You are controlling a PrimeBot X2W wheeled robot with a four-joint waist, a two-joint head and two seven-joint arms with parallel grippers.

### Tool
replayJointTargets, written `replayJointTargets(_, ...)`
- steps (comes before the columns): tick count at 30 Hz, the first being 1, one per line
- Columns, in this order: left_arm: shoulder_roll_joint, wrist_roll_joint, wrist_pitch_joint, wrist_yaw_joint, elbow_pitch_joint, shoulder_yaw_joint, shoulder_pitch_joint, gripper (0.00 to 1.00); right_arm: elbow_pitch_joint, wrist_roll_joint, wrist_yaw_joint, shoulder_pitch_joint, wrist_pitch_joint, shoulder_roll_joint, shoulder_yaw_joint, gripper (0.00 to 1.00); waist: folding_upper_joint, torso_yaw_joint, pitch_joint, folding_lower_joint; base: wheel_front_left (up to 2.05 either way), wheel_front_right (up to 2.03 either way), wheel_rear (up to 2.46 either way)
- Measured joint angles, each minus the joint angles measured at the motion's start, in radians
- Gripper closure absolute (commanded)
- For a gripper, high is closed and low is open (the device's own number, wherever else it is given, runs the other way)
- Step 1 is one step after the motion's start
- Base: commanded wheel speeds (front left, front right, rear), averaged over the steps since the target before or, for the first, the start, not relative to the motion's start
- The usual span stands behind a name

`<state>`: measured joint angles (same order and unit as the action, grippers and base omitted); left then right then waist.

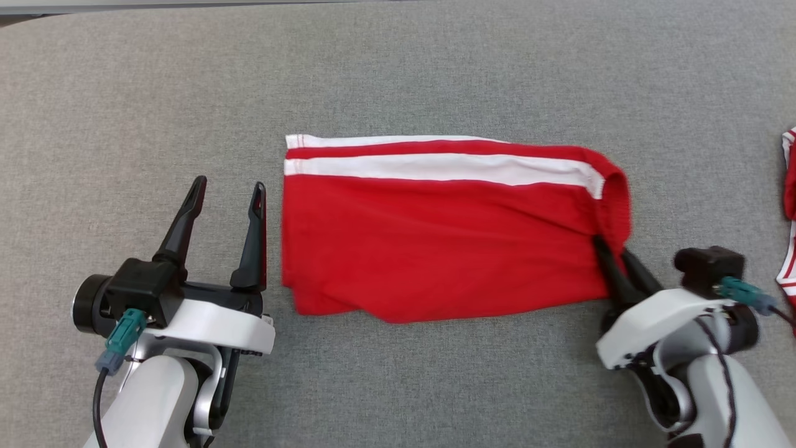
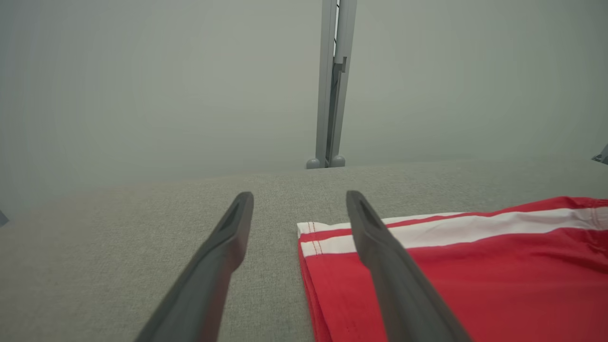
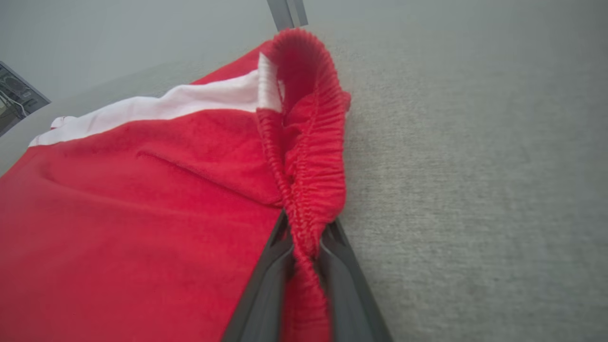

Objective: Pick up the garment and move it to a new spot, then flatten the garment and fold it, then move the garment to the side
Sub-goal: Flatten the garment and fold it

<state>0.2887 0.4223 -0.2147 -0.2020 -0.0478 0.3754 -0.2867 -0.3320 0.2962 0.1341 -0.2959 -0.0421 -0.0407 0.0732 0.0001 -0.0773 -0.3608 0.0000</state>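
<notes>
**Red shorts pinched at the waistband**

A grey fabric surface spreads wide; red shorts with white stripes lie flat at its middle; the right arm reaches in from the near right, its jaws closed on the gathered waistband; the left arm sits just beside the shorts' left edge, jaws wide open; another red-and-white cloth peeks in far right.
</notes>
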Motion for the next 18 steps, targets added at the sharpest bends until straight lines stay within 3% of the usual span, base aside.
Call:
replayJointTargets(9, 0.004, 0.005, -0.008, 0.007, -0.017, -0.001, -0.007, 0.00, 0.073, -0.017, -0.003, 0.081, 0.016, -0.025, -0.155, 1.00, 0.0000, 0.025, 0.001, 0.0000, 0.00, 0.00, 0.00)
replayJointTargets(14, 0.011, 0.006, -0.010, 0.009, -0.018, 0.000, -0.012, 0.00, 0.170, -0.001, -0.003, 0.060, 0.022, -0.020, -0.086, 1.00, 0.0000, 0.047, 0.002, 0.0000, 0.00, 0.00, 0.00)
replayJointTargets(18, 0.010, 0.006, -0.005, 0.016, -0.022, 0.011, -0.028, 0.00, 0.257, 0.044, -0.003, 0.005, 0.022, -0.013, 0.058, 1.00, 0.0000, 0.049, 0.009, 0.0000, 0.00, 0.00, 0.00)
